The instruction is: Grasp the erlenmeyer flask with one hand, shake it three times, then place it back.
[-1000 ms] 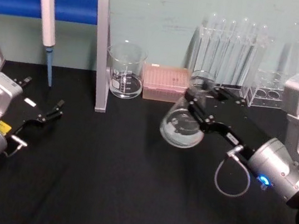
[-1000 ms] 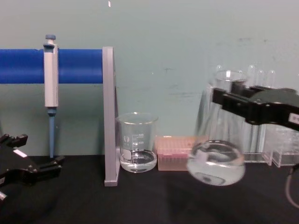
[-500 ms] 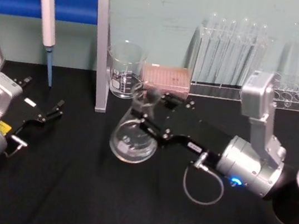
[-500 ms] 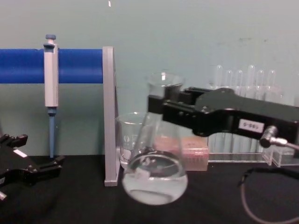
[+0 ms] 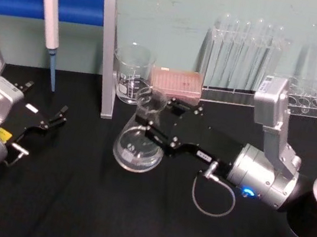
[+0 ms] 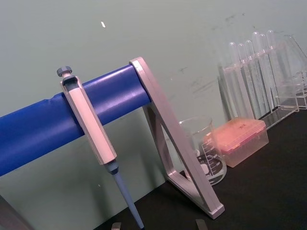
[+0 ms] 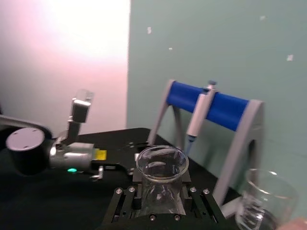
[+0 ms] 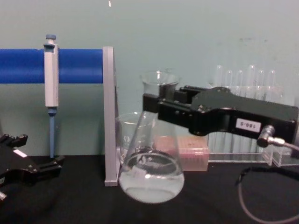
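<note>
Erlenmeyer flask (image 5: 138, 146) mid-worktop (image 5: 92, 204), in front of beaker (image 5: 133, 73), axis tilted, base clear of the table. R gripper (image 5: 155, 121) clamps neck from right side. L gripper (image 5: 47, 121) parked by left edge, fingers apart.

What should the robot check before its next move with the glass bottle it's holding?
1. Right tool shut on the erlenmeyer flask neck: ok.
2. Flask standing straight: not ok, it leans in the chest view.
3. Liquid low in the base, away from the open mouth: ok.
4. Base resting on the table: no, it is held clear.
5. Gap to the beaker behind it: cannot tell.
6. Left tool parked at the table's left, away from the flask: ok.
</note>
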Controlling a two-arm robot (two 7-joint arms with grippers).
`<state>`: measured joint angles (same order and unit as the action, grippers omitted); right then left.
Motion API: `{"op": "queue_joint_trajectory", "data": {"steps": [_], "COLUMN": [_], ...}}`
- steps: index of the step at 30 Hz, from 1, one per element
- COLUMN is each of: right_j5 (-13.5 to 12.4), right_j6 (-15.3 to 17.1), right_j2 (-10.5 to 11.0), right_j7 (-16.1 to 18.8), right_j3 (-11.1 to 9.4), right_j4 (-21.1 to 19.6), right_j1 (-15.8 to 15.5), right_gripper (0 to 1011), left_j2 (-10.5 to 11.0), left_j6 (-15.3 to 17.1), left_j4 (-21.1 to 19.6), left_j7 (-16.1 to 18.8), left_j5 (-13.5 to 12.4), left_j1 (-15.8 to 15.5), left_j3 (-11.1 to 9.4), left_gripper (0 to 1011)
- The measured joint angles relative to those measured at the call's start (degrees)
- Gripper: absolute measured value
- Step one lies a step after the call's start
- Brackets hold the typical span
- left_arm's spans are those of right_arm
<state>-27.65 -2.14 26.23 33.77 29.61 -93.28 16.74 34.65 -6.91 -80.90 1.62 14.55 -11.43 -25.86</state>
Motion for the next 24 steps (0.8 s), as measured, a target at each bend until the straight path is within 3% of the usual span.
{"op": "queue_joint_trajectory", "data": {"steps": [8,15,24], "right_j5": [1.45,3.13,4.80], "right_j6": [-1.18,0.41,2.37], "right_j2": [0.24,0.22,0.16], "right_j7": [-7.50,-16.61,-24.68], "right_j3": [-4.28,-10.69,-17.79], "right_j4": [-1.84,-4.54,-7.56], "right_j1": [-3.40,-8.16,-13.46], "right_gripper": [447,447,447], "left_j2": [0.00,0.00,0.00], "left_j6": [0.00,0.00,0.00], "left_j4": [0.00,0.00,0.00], "left_j7": [0.00,0.00,0.00], "left_j5": [0.00,0.00,0.00], "left_j1": [0.00,0.00,0.00], "left_j3": [0.00,0.00,0.00], "left_gripper": [1001,1001,1001]}}
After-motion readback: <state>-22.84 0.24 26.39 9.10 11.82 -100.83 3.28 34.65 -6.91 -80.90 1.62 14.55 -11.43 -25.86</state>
